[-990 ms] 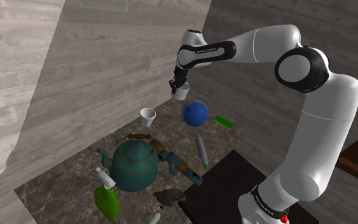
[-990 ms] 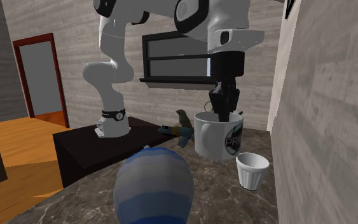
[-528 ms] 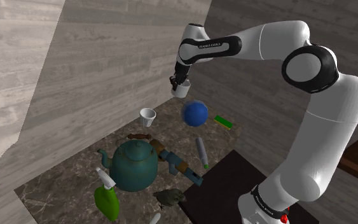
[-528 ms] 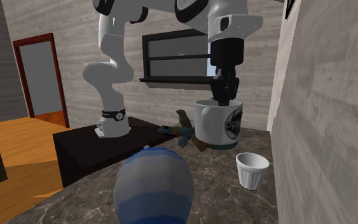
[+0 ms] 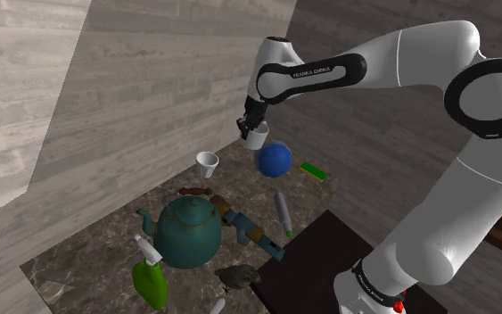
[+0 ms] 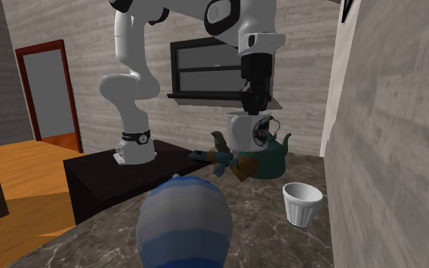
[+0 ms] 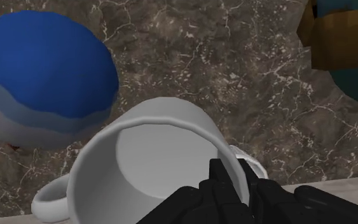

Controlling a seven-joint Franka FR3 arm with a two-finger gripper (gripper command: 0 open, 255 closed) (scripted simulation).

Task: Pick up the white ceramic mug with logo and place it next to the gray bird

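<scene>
Dark veined stone forms the worktop (image 5: 88, 254), tucked into a corner of pale plank walls. Your best landmark on it is the teal kettle (image 5: 186, 232), standing near its middle. The white mug (image 5: 256, 136) is off the surface. It hangs in the air well beyond the kettle, on the side away from the stand, and a blue ball (image 5: 274, 159) lies below and beside it.

The gripper (image 5: 251, 125) pinches the mug's wall, one finger inside the rim and one outside. You can check this in the wrist view, where the black fingers (image 7: 225, 181) clasp the rim and the mug's open mouth faces the camera. In the second exterior view the mug (image 6: 249, 131) shows a dark logo on its side and hangs clear of the worktop, with the kettle (image 6: 270, 156) behind it.

So the pick-up reads as done, and the hold looks firm enough to travel with. What is left is the carry and the set-down. The gray bird (image 5: 238, 276) sits just beside the kettle on the side toward the stand, well apart from the mug, so you have the whole kettle to pass. Keep the mug high enough to clear the kettle's handle, then come down on bare stone next to the bird.

A small white cup (image 5: 207, 163) also stands beyond the kettle. It is plain, with no logo, and it is not your target.
</scene>
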